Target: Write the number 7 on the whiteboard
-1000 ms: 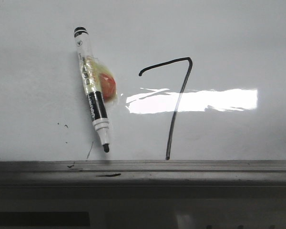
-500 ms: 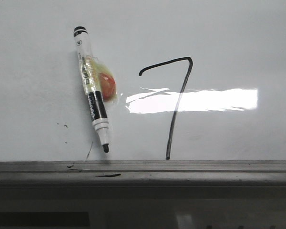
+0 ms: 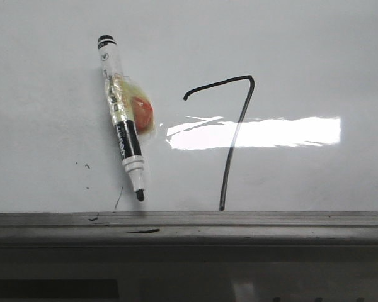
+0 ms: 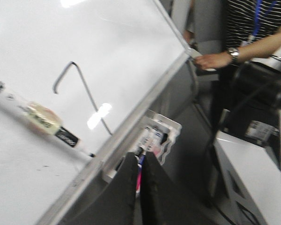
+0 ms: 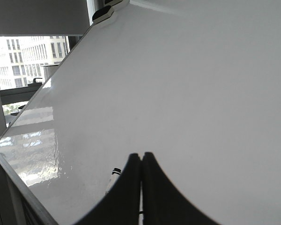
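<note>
The whiteboard (image 3: 315, 50) fills the front view, with its grey ledge (image 3: 239, 226) along the near edge. A black number 7 (image 3: 227, 173) is drawn on it, right of centre. A black-and-white marker (image 3: 121, 119) lies slanted on the board left of the 7, tip toward the ledge, with an orange disc (image 3: 142, 113) taped to it. No gripper shows in the front view. My left gripper (image 4: 139, 157) is shut and empty, off the board beyond the ledge; its view shows the 7 (image 4: 89, 93) and the marker (image 4: 42, 119). My right gripper (image 5: 141, 154) is shut and empty over the board (image 5: 201, 84).
A white holder (image 4: 159, 133) with coloured pens hangs under the ledge, just past my left fingers. A person (image 4: 253, 42) stands beside the board, hand (image 4: 213, 60) at its corner. Small stray marks (image 3: 88, 167) sit near the ledge. The marker's cap end (image 5: 114, 172) shows beside my right fingers.
</note>
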{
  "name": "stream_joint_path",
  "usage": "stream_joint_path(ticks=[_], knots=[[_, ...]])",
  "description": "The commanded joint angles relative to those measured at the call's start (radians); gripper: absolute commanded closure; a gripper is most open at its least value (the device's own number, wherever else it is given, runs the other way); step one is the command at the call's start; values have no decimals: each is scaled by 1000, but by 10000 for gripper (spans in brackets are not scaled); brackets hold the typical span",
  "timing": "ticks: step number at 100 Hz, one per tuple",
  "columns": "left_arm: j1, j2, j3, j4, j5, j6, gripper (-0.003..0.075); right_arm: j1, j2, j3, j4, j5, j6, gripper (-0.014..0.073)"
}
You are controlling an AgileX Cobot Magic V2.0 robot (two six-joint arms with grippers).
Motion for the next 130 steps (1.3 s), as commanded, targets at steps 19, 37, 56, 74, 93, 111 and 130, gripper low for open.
stream_joint_path(ticks=[19,37,56,74,93,111,130], knots=[[145,-198,194,75,-323,-19,741,-3,11,-24,-6,39,0,657],[252,-311,383,610,-546,-468,741,-3,11,-24,-6,39,0,657],[325,-385,544,773,-724,-697,741,-3,11,-24,-6,39,0,657],[358,-412,580,725,-599,-699,741,-3,11,-24,-6,40,0,657],[362,-415,580,708,-427,-699,741,-3,11,-23,-6,40,0,657],[362,-443,583,616,-416,-699,741,-3,11,-23,-6,40,0,657],[362,-463,583,616,-424,-699,741,-3,11,-23,-6,43,0,657]])
